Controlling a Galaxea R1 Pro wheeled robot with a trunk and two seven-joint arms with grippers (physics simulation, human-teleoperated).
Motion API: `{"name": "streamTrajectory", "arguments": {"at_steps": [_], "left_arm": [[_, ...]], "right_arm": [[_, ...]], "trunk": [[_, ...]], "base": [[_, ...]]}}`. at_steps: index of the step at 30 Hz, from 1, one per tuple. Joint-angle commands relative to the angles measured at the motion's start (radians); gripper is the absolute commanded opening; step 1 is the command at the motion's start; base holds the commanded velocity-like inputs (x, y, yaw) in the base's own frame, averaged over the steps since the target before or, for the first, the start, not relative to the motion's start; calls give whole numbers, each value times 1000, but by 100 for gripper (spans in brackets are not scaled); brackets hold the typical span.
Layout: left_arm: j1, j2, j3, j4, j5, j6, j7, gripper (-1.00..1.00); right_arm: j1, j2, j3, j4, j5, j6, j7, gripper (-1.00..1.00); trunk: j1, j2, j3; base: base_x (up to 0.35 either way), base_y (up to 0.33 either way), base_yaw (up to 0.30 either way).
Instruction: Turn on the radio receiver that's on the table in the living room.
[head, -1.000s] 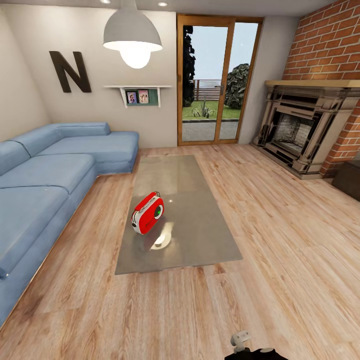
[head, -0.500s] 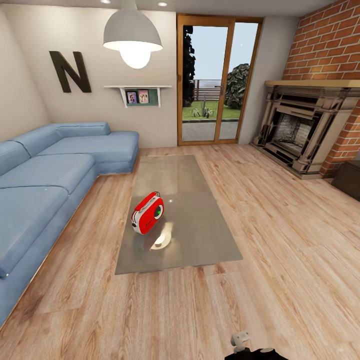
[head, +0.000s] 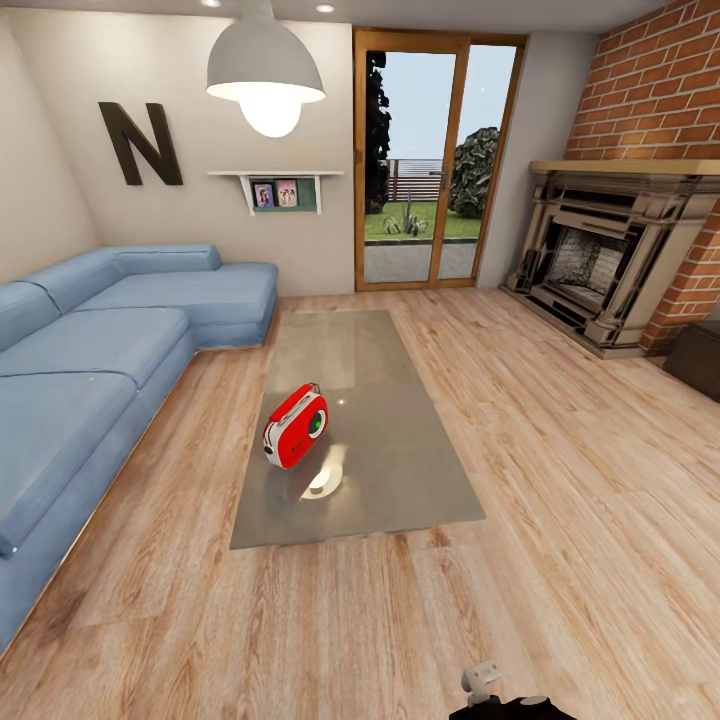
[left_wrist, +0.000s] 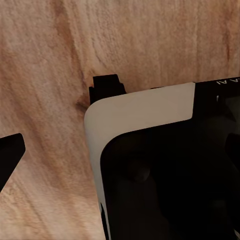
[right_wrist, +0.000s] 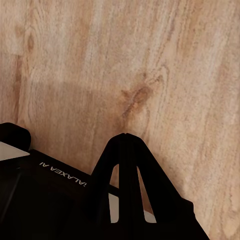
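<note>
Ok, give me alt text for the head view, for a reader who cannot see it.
A red radio receiver sits on a long grey table in a living room with a wood plank floor. A blue sofa runs along the left, a brick fireplace stands at right, and glass doors face the garden.

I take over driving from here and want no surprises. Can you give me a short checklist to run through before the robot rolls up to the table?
1. Radio in sight, on the table: ok.
2. Radio standing on the tabletop, dial toward the fireplace side: ok.
3. Radio within arm's reach from here: not ok, a stretch of bare floor lies between.
4. Floor path to the table's near end free of things: ok.
5. Room beside the sofa to pass: ok, a strip of floor shows between it and the table.
6. Right pincer shut, left pincer: cannot tell.
</note>
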Motion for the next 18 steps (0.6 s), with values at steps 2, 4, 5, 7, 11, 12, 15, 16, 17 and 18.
{"name": "streamTrajectory", "arguments": {"at_steps": [2,4,5,7,11,12,15,16,17,18], "left_arm": [[0,0,0,0,0,0,0,100],[0,0,0,0,0,0,0,100],[0,0,0,0,0,0,0,100],[0,0,0,0,0,0,0,100],[0,1,0,0,0,0,0,100],[0,1,0,0,0,0,0,100],[0,0,0,0,0,0,0,100],[0,0,0,0,0,0,0,100],[0,0,0,0,0,0,0,100],[0,1,0,0,0,0,0,100]], "right_arm": [[0,0,0,0,0,0,0,-100],[0,0,0,0,0,0,0,-100],[0,0,0,0,0,0,0,-100],[0,0,0,0,0,0,0,-100],[0,0,0,0,0,0,0,-100],[0,0,0,0,0,0,0,-100],[0,0,0,0,0,0,0,-100],[0,0,0,0,0,0,0,-100],[0,0,0,0,0,0,0,-100],[0,0,0,0,0,0,0,-100]], "trunk": [[0,0,0],[0,0,0],[0,0,0],[0,0,0],[0,0,0],[0,0,0],[0,0,0],[0,0,0],[0,0,0],[0,0,0]], "base": [[0,0,0],[0,0,0],[0,0,0],[0,0,0],[0,0,0],[0,0,0],[0,0,0],[0,0,0],[0,0,0],[0,0,0]]}}
